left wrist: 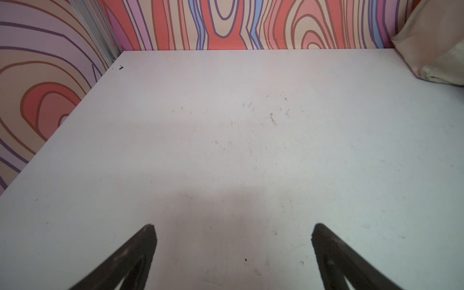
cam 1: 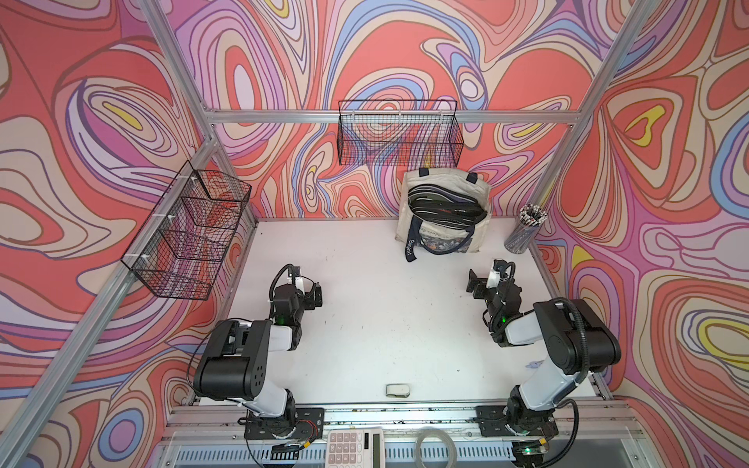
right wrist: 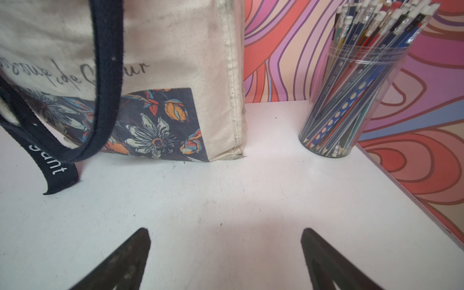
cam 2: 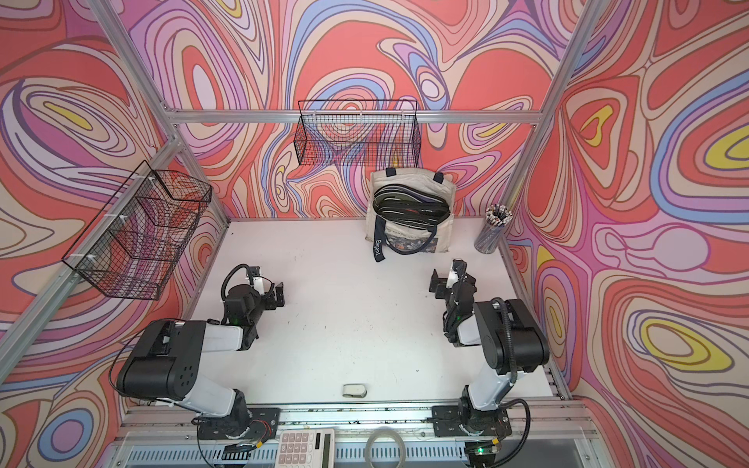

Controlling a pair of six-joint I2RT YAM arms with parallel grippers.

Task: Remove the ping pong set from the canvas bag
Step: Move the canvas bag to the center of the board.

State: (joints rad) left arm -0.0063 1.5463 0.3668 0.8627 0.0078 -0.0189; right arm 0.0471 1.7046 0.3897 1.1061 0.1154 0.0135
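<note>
Just beside the pencil jar (cam 1: 523,233), on its side toward the left arm, stands the canvas bag (cam 1: 444,180). It is cream cloth with navy straps. One strap (right wrist: 54,163) with white lettering flops forward onto the table, and a floral print sits low on the face turned to the arms.

Bag upright, mouth up, its long axis running along the back wall. Black and zip-edged, the ping pong set (cam 1: 444,206) lies lengthwise in the open mouth.

Near the jar and in front of it, the right gripper (right wrist: 226,231) has fingers spread wide over bare table. Well apart from the jar, the left gripper (left wrist: 233,228) is likewise wide.

White table (cam 1: 385,324), scuffed. Walls swirled in red, pink and lilac. A wire basket (cam 1: 399,133) hangs above the bag.
</note>
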